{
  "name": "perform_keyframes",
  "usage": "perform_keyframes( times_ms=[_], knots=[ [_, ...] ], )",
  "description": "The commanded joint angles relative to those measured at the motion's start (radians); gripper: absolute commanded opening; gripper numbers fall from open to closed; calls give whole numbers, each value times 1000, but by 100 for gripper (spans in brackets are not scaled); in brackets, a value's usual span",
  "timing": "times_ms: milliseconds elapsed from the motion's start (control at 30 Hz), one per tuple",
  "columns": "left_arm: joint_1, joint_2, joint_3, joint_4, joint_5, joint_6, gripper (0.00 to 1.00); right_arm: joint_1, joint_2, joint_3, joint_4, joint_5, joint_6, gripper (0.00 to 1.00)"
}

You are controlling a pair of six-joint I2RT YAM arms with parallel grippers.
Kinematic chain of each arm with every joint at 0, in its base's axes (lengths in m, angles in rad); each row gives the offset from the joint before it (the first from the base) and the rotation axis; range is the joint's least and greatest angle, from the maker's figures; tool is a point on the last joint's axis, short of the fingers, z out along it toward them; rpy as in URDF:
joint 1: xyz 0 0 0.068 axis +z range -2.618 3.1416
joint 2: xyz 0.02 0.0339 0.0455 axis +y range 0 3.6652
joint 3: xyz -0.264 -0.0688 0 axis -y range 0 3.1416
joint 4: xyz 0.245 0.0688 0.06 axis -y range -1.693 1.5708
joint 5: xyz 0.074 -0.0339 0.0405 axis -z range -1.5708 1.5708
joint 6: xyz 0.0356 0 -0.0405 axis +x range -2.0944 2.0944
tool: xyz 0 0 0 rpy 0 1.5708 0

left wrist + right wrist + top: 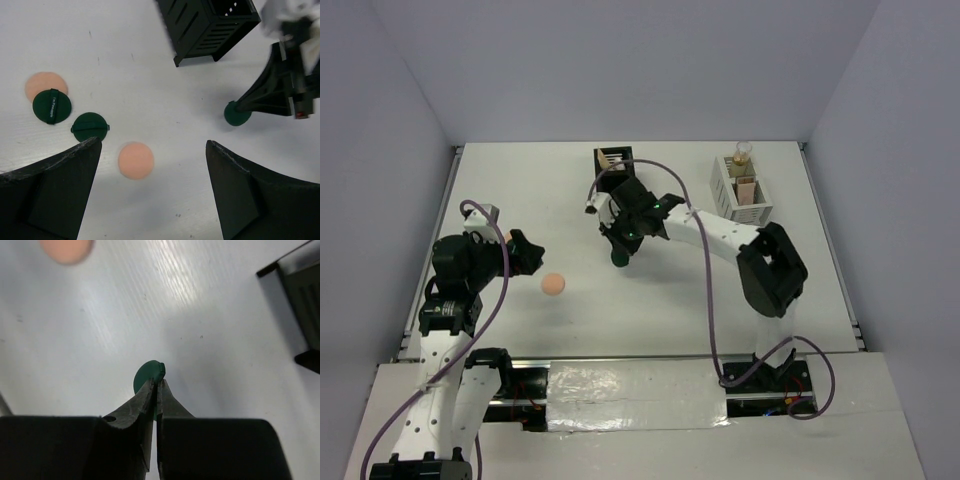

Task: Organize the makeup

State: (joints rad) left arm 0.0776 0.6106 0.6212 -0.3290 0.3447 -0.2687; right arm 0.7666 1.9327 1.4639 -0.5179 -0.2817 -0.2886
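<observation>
My right gripper (156,381) is shut on the edge of a dark green round compact (146,377), which it holds tilted just above the table, in front of the black slotted organizer (615,158). The left wrist view also shows this compact (236,114). My left gripper (152,144) is open and empty, with a peach round puff (136,160) lying between its fingers on the table below; this puff is also in the top view (553,284). Left of it lie two more green compacts (52,105) (90,126) and a second peach puff (44,84).
A white grid-sided organizer (745,195) at the back right holds a gold-capped beige bottle (742,155) and other items. The black organizer (207,25) stands behind the right gripper. The right arm (720,230) stretches across the table's middle.
</observation>
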Motion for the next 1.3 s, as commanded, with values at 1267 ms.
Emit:
perform_keyframes(
  times_ms=[1267],
  knots=[
    [5,14,-9,41,5,-20,98,-219,152,460,173,-7,86,2]
  ],
)
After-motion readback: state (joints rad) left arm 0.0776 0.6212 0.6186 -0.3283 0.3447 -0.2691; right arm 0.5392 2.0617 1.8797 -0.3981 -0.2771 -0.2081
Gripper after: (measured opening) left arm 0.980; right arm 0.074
